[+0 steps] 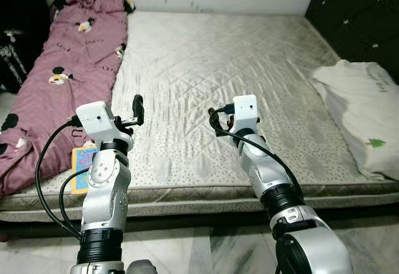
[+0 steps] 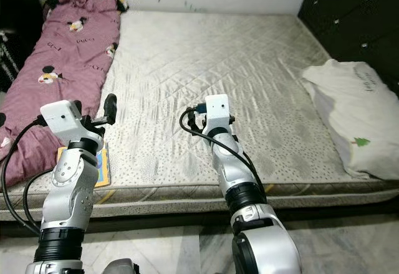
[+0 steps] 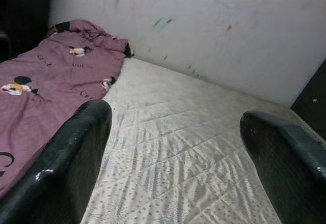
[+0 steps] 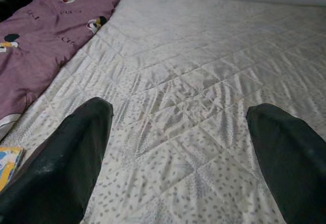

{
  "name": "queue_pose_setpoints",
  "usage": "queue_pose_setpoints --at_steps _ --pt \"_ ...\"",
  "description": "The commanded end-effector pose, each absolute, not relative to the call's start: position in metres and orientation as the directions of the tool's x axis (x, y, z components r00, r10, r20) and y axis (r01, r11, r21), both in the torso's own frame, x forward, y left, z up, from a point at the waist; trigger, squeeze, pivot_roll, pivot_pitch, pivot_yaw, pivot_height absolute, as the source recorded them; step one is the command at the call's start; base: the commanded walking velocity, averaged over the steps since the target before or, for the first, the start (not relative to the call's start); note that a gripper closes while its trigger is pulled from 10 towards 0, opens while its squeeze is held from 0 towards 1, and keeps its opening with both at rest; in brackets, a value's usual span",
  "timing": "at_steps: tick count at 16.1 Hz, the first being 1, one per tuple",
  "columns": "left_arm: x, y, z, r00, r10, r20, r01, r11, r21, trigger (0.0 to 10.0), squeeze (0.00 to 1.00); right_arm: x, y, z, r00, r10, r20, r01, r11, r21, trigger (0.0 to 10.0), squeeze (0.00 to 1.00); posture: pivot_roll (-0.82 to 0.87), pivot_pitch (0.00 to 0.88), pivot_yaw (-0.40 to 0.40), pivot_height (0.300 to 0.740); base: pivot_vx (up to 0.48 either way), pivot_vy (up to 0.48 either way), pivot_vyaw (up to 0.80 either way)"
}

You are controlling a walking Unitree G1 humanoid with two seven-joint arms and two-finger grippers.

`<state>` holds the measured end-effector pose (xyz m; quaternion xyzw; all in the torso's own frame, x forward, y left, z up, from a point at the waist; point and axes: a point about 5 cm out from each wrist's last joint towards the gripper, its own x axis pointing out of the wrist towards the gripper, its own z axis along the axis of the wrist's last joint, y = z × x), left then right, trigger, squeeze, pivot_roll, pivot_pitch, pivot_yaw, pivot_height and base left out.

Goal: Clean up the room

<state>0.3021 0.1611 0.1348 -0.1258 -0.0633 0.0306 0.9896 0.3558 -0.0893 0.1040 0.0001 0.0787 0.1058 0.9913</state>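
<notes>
A crumpled pink blanket (image 1: 68,68) printed with cartoon mice lies along the left side of a bare quilted mattress (image 1: 218,56). A white pillow (image 1: 358,112) rests at the mattress's right edge. A small colourful book (image 1: 82,168) lies at the front left edge, beside the blanket. My left gripper (image 1: 138,109) hovers open over the front left of the mattress, holding nothing; its fingers (image 3: 76,147) stand wide apart. My right gripper (image 1: 218,121) hovers open over the front middle, also holding nothing, with its fingers (image 4: 76,147) spread above the quilting.
A dark headboard (image 1: 361,12) stands at the back right against the mattress. A dark object (image 1: 12,56) sits beyond the blanket at the left. A white wall (image 3: 214,25) runs behind the bed. Tiled floor (image 1: 206,249) shows below the mattress's front edge.
</notes>
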Motion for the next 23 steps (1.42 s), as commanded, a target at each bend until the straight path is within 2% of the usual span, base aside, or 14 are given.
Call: queue_pose_setpoints --at_steps 1,6,11,23 --pt "0.3034 0.1598 0.1382 0.989 0.068 0.129 -0.034 0.968 -0.249 10.0 0.0 0.358 -0.0896 0.1062 0.967 0.204 -0.152 -0.203 0.979 0.023 10.0 0.0 0.08 0.0 -0.043 0.74 0.304 0.0 0.0" --pt "0.304 0.1598 0.1381 0.99 0.067 0.127 -0.033 0.967 -0.251 10.0 0.0 0.3586 -0.0897 0.1067 0.968 0.201 -0.152 -0.199 0.98 0.025 10.0 0.0 0.08 0.0 -0.042 0.74 0.288 0.0 0.0" --pt "0.3058 0.1595 0.136 0.99 0.087 0.106 -0.055 0.959 -0.277 10.0 0.0 0.3592 -0.0902 0.1066 0.968 0.198 -0.151 -0.197 0.98 0.025 10.0 0.0 0.08 0.0 -0.041 0.74 0.0 0.0 0.0" --pt "0.3076 0.1594 0.1352 0.991 0.088 0.099 -0.056 0.955 -0.292 10.0 0.0 0.3597 -0.0895 0.1062 0.965 0.211 -0.155 -0.212 0.977 0.006 10.0 0.0 0.08 0.0 -0.045 0.74 0.0 0.48 0.0"
